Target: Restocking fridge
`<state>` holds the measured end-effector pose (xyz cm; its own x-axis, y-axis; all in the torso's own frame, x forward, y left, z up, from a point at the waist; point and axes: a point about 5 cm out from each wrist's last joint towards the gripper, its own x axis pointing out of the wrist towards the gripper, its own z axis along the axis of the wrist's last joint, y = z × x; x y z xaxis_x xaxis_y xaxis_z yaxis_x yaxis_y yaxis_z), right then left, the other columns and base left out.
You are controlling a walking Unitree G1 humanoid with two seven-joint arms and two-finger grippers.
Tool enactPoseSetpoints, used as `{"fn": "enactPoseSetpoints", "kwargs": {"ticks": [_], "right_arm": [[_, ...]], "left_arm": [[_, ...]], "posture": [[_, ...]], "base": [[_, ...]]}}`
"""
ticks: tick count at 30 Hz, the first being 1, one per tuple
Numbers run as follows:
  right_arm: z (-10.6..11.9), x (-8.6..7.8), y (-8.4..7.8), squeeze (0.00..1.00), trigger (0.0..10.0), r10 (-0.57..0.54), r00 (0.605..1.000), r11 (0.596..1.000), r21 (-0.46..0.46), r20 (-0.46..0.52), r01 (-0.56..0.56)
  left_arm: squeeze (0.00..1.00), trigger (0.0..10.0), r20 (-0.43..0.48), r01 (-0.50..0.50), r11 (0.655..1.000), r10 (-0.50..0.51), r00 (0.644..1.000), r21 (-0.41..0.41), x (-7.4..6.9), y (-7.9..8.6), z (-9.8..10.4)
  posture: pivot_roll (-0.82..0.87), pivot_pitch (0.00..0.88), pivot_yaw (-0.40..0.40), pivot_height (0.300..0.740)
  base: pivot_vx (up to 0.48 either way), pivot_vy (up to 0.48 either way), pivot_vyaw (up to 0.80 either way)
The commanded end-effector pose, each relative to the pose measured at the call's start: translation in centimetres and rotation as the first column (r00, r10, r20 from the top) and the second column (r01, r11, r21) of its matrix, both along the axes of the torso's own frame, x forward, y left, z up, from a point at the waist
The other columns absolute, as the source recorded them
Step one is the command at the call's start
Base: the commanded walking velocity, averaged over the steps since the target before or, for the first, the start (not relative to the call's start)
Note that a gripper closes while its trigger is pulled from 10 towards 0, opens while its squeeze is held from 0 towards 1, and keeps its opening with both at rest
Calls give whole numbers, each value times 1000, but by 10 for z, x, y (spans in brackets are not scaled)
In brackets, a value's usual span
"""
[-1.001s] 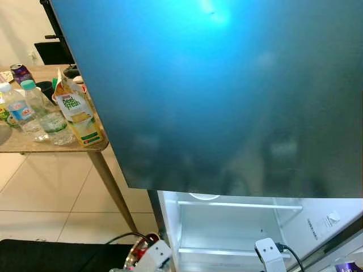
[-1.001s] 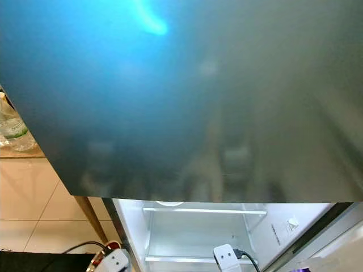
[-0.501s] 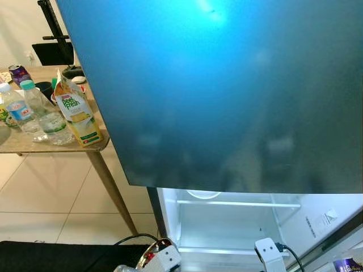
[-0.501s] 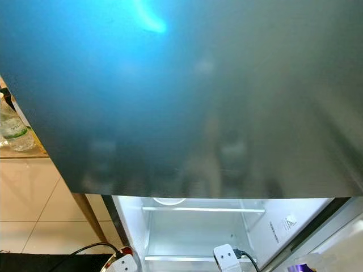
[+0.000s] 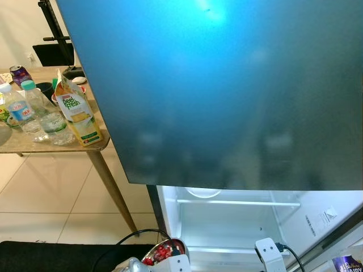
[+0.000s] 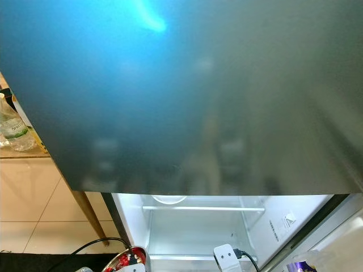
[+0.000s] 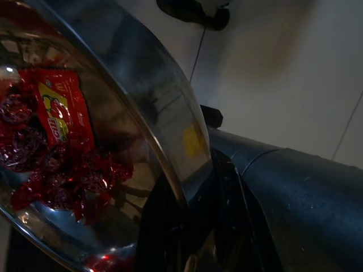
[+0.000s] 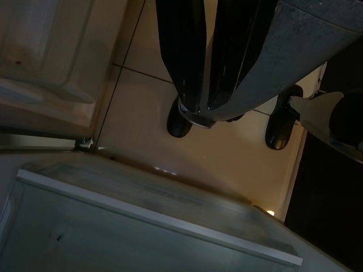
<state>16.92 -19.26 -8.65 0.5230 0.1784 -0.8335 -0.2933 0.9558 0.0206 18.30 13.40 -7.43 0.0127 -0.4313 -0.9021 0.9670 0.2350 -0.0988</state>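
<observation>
Pale tiled floor (image 5: 51, 198) below. Wooden table (image 5: 34, 144) with slanted leg (image 5: 113, 192) stood left, against cream wall (image 5: 22, 28). Dark chair (image 5: 54, 52) behind table. Black mat (image 5: 51, 255) lay on floor near bottom edge.

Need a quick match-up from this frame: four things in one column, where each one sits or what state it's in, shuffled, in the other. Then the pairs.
Things:
1. shiny metal bowl of red-wrapped sweets
2. yellow-and-green juice carton
3. white-edged glass fridge shelf
4. clear plastic water bottles

Places or states:
A. stands at the wooden table's near corner
B. spans the lit, open fridge compartment
C. gripped at its rim by the left gripper
D. stand on the wooden table, beside the carton on the robot's left

Pairs: 1-C, 2-A, 3-B, 4-D
</observation>
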Motion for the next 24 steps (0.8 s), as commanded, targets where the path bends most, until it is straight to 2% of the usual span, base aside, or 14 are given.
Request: {"fn": "enactPoseSetpoints", "kwargs": {"ticks": [1, 4, 7, 8, 10, 12, 13, 14, 15, 18, 19, 21, 22, 24], "right_arm": [[0, 0, 0, 0, 10000, 1, 1000, 1000, -1, 4, -1], [0, 0, 0, 0, 10000, 0, 1000, 1000, -1, 6, 0], [0, 0, 0, 0, 10000, -3, 1000, 1000, -3, 7, 3], [0, 0, 0, 0, 10000, -3, 1000, 1000, -3, 7, 3], [0, 0, -1, 0, 10000, -3, 1000, 1000, -5, 6, 3], [0, 0, -1, 0, 10000, -2, 1000, 1000, -6, 6, 2], [0, 0, -1, 0, 10000, -3, 1000, 1000, -8, 6, 3], [0, 0, -1, 0, 10000, -3, 1000, 1000, -8, 6, 3], [0, 1, -1, 0, 10000, -3, 1000, 1000, -9, 7, 3], [0, 1, -1, 0, 10000, -5, 1000, 1000, -12, 9, 5], [0, 1, -1, 0, 10000, -5, 1000, 1000, -12, 9, 5], [1, 1, 0, 0, 10000, -6, 1000, 1000, -12, 11, 6], [1, 1, 0, 0, 10000, -6, 1000, 1000, -12, 11, 6], [1, 2, 0, 0, 10000, -11, 1000, 1000, -15, 15, 11]], "left_arm": [[0, 10000, 162, 69, 997, -65, 985, -20, 30, -11, 18], [0, 10000, 186, 99, 995, -96, 978, -8, 34, -13, 20], [0, 10000, 229, 172, 984, -178, 957, 49, 38, -14, 22], [0, 10000, 229, 172, 984, -178, 957, 49, 38, -14, 22], [0, 10000, 278, 229, 969, -245, 929, 90, 43, -16, 25], [0, 10000, 293, 244, 965, -263, 919, 99, 45, -16, 27], [0, 10000, 324, 271, 955, -296, 898, 122, 49, -17, 29], [0, 10000, 324, 271, 955, -296, 898, 122, 49, -17, 29], [0, 10000, 346, 287, 948, -317, 883, 137, 52, -19, 31], [0, 10000, 423, 342, 921, -390, 818, 189, 64, -26, 39], [0, 10000, 423, 342, 921, -390, 818, 189, 64, -26, 39], [0, 10000, 454, 361, 909, -417, 788, 210, 67, -29, 41], [0, 10000, 454, 361, 909, -417, 788, 210, 67, -29, 41], [0, 10000, 487, 379, 898, -439, 755, 223, 70, -33, 44]], "posture": [[-42, 0, 20, 740], [-42, 0, 20, 740], [-44, 0, 23, 740], [-44, 0, 23, 740], [-44, 0, 21, 740], [-44, 0, 21, 740], [-44, 0, 21, 740], [-44, 0, 21, 740], [-44, 0, 21, 740], [-46, 0, 22, 740], [-46, 0, 22, 740], [-48, 0, 24, 740], [-48, 0, 24, 740], [-50, 0, 24, 740]], "base": [[0, 0, 0], [0, 0, 0], [0, 0, 0], [0, 0, 0], [0, 0, 0], [0, 0, 0], [0, 0, 0], [0, 0, 0], [0, 0, 0], [0, 0, 0], [0, 0, 0], [0, 0, 0], [0, 0, 0], [0, 0, 0]]}}
